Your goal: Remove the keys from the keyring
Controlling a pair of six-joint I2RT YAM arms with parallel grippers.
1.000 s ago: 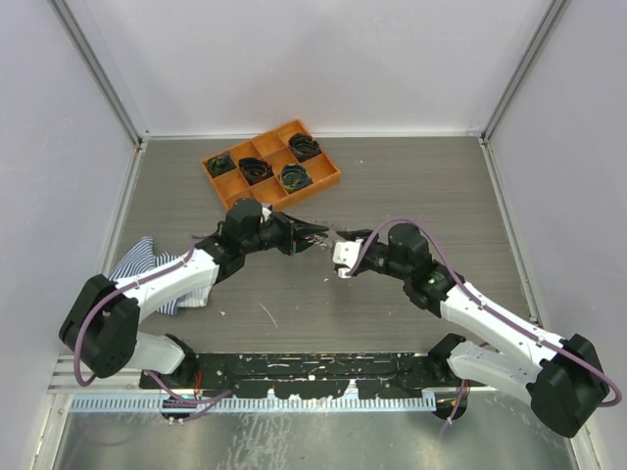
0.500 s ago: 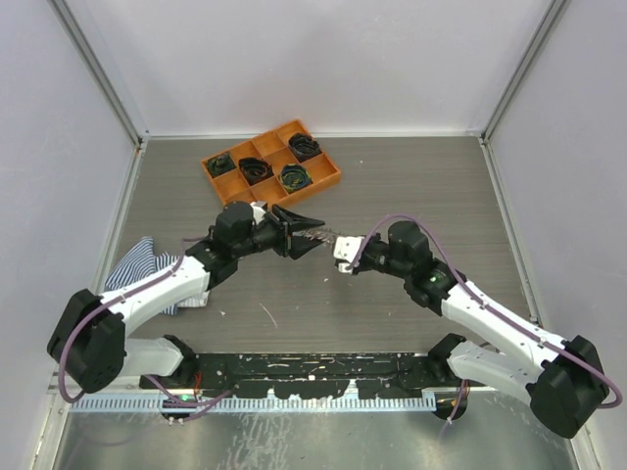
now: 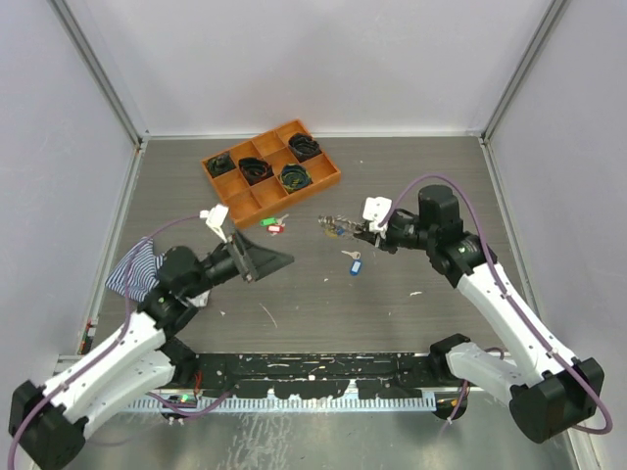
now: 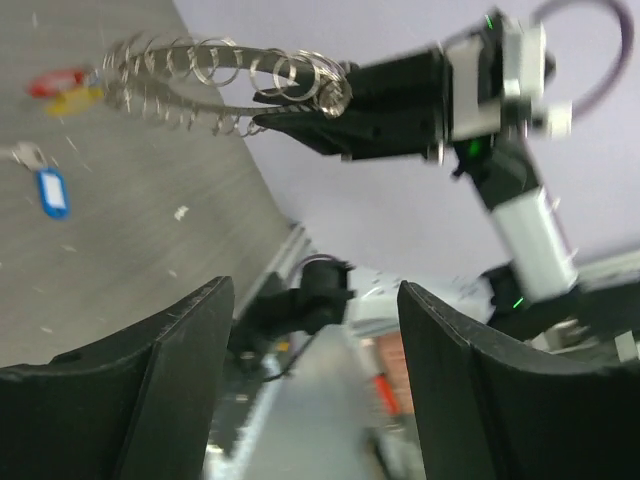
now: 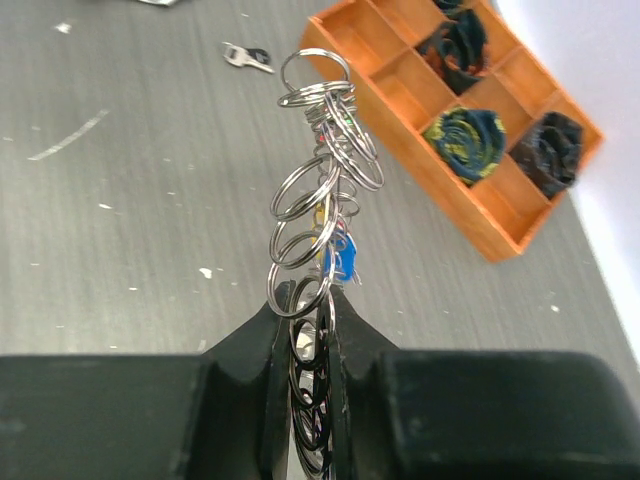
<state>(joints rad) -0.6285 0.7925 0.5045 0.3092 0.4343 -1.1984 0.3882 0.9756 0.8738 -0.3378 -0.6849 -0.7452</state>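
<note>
The keyring (image 3: 338,227), a wire loop strung with many small silver rings, hangs in the air right of centre with my right gripper (image 3: 369,234) shut on one end. The right wrist view shows the keyring (image 5: 315,190) pinched between the shut gripper (image 5: 312,310). A blue-tagged key (image 3: 355,265) lies on the table below the ring. Red- and green-tagged keys (image 3: 274,225) lie further left. My left gripper (image 3: 266,260) stands open and empty, well to the left of the ring. From the left wrist, the keyring (image 4: 220,80) and blue-tagged key (image 4: 50,190) show beyond the open gripper (image 4: 312,390).
An orange compartment tray (image 3: 324,180) with black coiled bundles stands at the back, and shows in the right wrist view too as the tray (image 5: 400,150). A striped cloth (image 3: 132,269) lies at the left beside the left arm.
The left gripper opened, let go of the ring and drew back to the left. The right gripper carried the keyring up and to the right. Tagged keys now lie loose on the table.
</note>
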